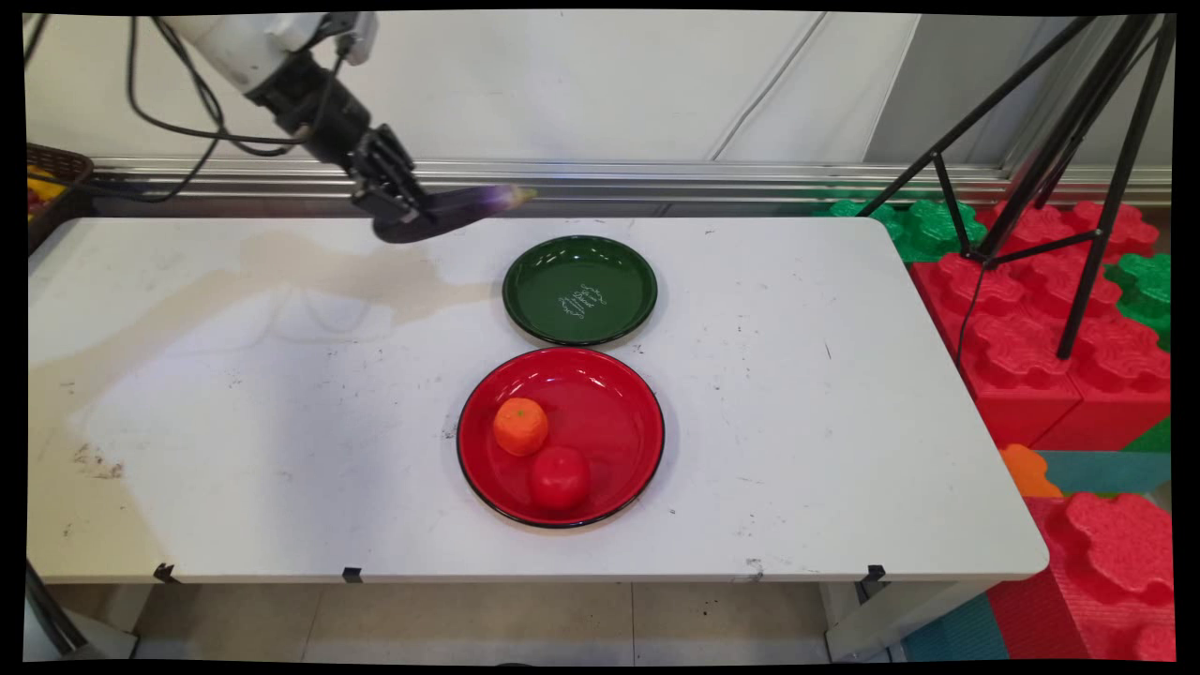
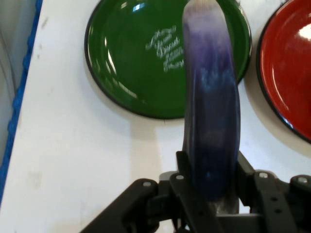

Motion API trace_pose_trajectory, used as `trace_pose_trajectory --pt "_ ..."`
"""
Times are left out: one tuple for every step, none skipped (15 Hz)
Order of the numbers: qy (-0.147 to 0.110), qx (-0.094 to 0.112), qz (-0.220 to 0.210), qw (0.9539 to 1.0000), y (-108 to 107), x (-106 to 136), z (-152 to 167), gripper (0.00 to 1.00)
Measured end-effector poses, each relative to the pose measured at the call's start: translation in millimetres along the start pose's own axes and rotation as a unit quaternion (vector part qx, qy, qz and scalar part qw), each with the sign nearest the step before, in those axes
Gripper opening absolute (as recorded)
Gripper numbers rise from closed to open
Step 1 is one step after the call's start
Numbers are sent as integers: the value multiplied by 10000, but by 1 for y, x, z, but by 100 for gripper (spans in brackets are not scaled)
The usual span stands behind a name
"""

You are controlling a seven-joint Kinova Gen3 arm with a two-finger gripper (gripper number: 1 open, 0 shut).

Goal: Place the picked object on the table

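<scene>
My gripper hangs above the table's far side, left of the green plate, and is shut on a dark purple eggplant that sticks out to the right. In the hand view the eggplant runs up between the fingers, its pale tip over the green plate. The green plate has white lettering and nothing on it. Nearer the front, a red plate carries an orange and a red tomato. The red plate's edge shows at the hand view's right.
Black tripod legs stand to the right of the table, over red and green foam blocks. A dark basket sits at the far left edge. Black cables hang from the arm.
</scene>
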Motion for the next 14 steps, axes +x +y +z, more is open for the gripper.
trace_pose_trajectory --pt "-57 18 -49 10000 3 -6 -6 0" --pt "-117 41 -109 9999 5 -13 -11 0" --pt "-172 63 -164 9997 7 -19 -15 0" --pt "-215 77 -205 9995 8 -24 -17 0" --pt "-276 99 -264 9992 9 -30 -19 0" --pt "-319 113 -306 9990 10 -35 -21 0" --pt "-382 132 -369 9985 12 -42 -23 0" --pt "-428 142 -407 9982 13 -46 -23 0" --pt "-488 155 -462 9976 14 -53 -23 0" --pt "-529 162 -498 9972 15 -57 -23 0" --pt "-588 167 -549 9966 16 -63 -22 0" --pt "-656 173 -605 9959 17 -70 -20 0" --pt "-723 179 -654 9951 18 -76 -18 0" --pt "-779 182 -697 9944 18 -81 -15 0"
